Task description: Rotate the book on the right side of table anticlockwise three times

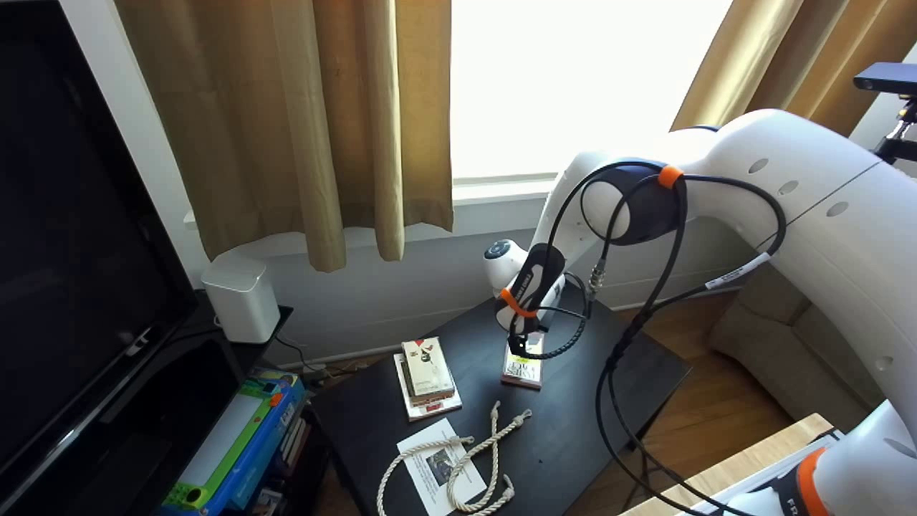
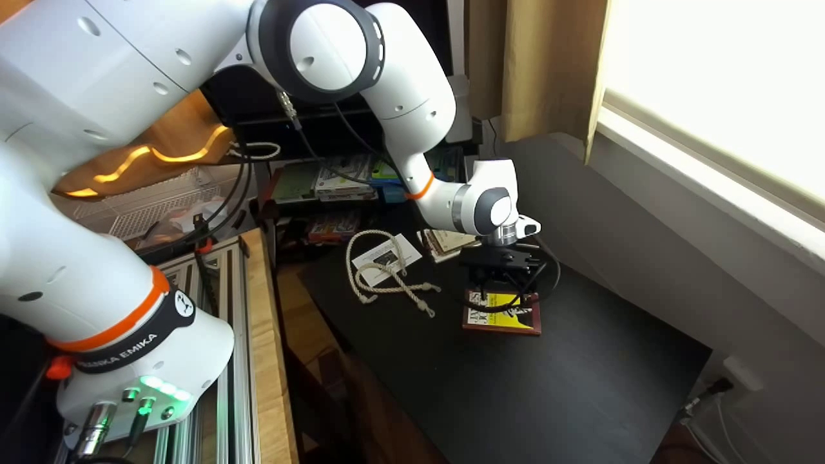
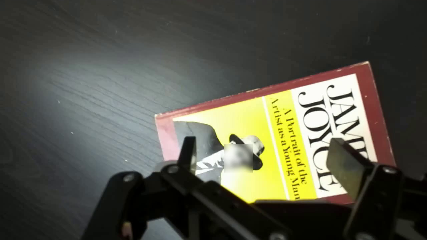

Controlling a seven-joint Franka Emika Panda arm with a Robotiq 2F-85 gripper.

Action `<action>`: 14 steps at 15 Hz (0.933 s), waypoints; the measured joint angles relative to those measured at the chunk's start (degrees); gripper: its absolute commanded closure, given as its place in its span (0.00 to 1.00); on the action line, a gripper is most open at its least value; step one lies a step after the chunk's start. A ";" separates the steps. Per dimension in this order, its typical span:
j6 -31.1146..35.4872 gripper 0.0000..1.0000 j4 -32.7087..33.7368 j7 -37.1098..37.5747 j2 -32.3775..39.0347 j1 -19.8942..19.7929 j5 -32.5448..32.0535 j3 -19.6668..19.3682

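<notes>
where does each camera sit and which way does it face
In an exterior view: raised, facing the window across the table; arm and base at picture right.
In an exterior view: raised, facing stacked boxes across the table; arm and base at picture left.
Wrist view: on the arm, facing down at the Joyce book; open gripper at bottom.
Both exterior views share table, Joyce book, rope, window.

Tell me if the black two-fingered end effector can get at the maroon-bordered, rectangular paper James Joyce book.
Likely yes: the open end effector hangs over the book, nothing between them in the wrist view.
</notes>
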 measured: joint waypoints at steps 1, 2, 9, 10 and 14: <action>0.00 0.00 -0.92 2.32 -1.00 -0.21 0.42 -0.25; 0.00 0.00 -1.64 4.21 -1.77 -0.60 1.10 -0.39; 5.48 0.00 -4.26 10.97 -2.71 -6.16 9.68 0.68; 6.50 0.00 -4.31 11.50 -2.52 -7.11 11.16 1.20; 9.99 0.00 -4.18 13.74 -1.76 -10.36 17.23 3.63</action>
